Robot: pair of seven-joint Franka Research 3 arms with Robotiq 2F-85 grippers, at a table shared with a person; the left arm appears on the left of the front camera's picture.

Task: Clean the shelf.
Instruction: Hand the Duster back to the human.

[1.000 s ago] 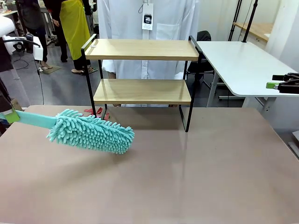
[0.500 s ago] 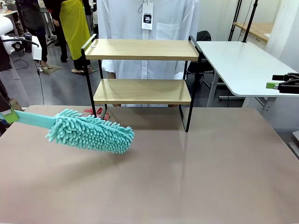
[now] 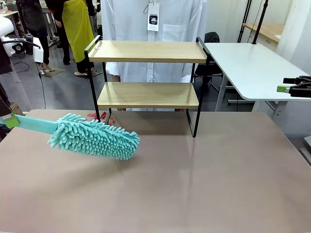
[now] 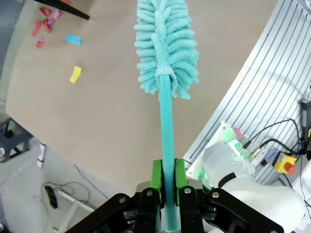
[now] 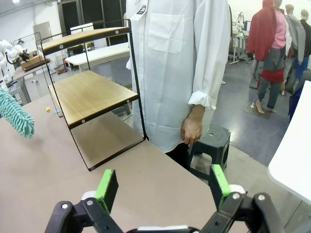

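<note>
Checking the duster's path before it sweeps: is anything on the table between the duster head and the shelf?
Yes: in the front view, small red pieces lie on the table between the duster, held by the left gripper, and the shelf.

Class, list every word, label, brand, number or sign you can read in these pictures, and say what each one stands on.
Hang tag on the person's white coat: a dark logo square with print below it, too small to read.
Shelf, teal duster, brown table: no print to be seen.
So there is no readable text in any view.
</note>
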